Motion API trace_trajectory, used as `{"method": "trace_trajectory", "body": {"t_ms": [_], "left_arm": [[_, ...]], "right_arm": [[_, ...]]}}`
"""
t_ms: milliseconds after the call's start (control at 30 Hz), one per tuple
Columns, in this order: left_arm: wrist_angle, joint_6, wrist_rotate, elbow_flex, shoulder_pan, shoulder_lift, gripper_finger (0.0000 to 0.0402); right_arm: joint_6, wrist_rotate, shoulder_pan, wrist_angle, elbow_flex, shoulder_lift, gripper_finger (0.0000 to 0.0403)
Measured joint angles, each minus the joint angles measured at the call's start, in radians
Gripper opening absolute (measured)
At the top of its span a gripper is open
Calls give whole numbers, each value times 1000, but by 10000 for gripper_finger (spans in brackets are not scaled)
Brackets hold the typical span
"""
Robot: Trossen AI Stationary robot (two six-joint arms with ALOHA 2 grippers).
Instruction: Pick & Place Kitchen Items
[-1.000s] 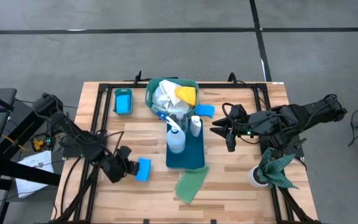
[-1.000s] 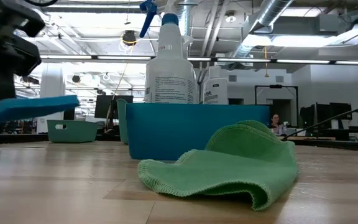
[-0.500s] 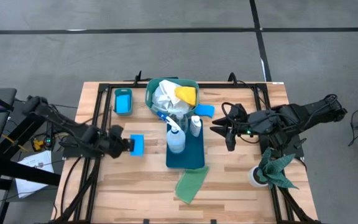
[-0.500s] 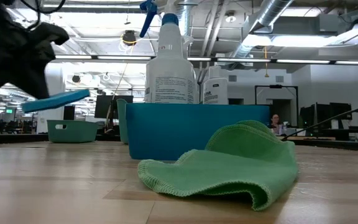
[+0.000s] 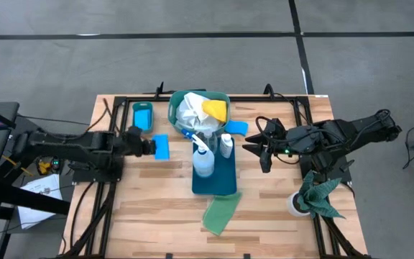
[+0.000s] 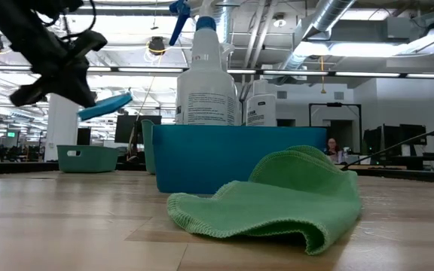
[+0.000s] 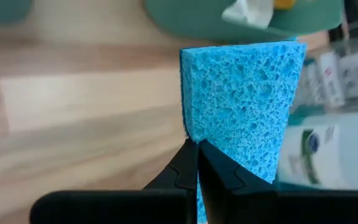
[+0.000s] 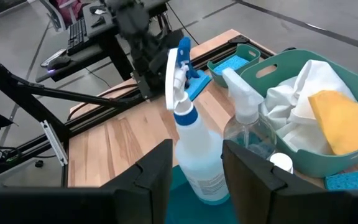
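Gripping a blue sponge [image 5: 161,147], the left gripper [image 5: 152,147] hangs over the wooden table [image 5: 157,216] between a small teal bin [image 5: 142,116] that holds another sponge and the blue tray [image 5: 214,178], as seen from overhead. A spray bottle [image 5: 203,162] and two small bottles stand in that tray; white and yellow cloths fill the green basket [image 5: 175,108] behind it, and a light-green cloth [image 5: 220,213] lies just in front. The right gripper [image 5: 262,152] waits right of the tray, fingers parted and empty.

From table height, the sponge [image 6: 105,105] is tilted in the air, clear of the boards, with the cloth [image 6: 277,199] in the foreground.

The left wrist camera shows both fingers clamped on the sponge's [image 7: 241,106] edge.

The right wrist camera looks past its spread fingers [image 8: 151,174] at the spray bottle [image 8: 194,146] and basket [image 8: 272,68].
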Motion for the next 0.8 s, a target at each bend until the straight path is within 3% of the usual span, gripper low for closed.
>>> {"method": "trace_trajectory", "body": {"t_ms": [267, 533, 800], "left_arm": [[206, 229, 212, 0, 334, 4, 0], [343, 364, 469, 1, 674, 20, 0], [348, 514, 648, 136, 921, 150, 0]], "right_arm": [[9, 0, -22, -2, 0, 0, 132], [27, 0, -26, -2, 0, 0, 132], [35, 0, -36, -3, 0, 0, 132]]}}
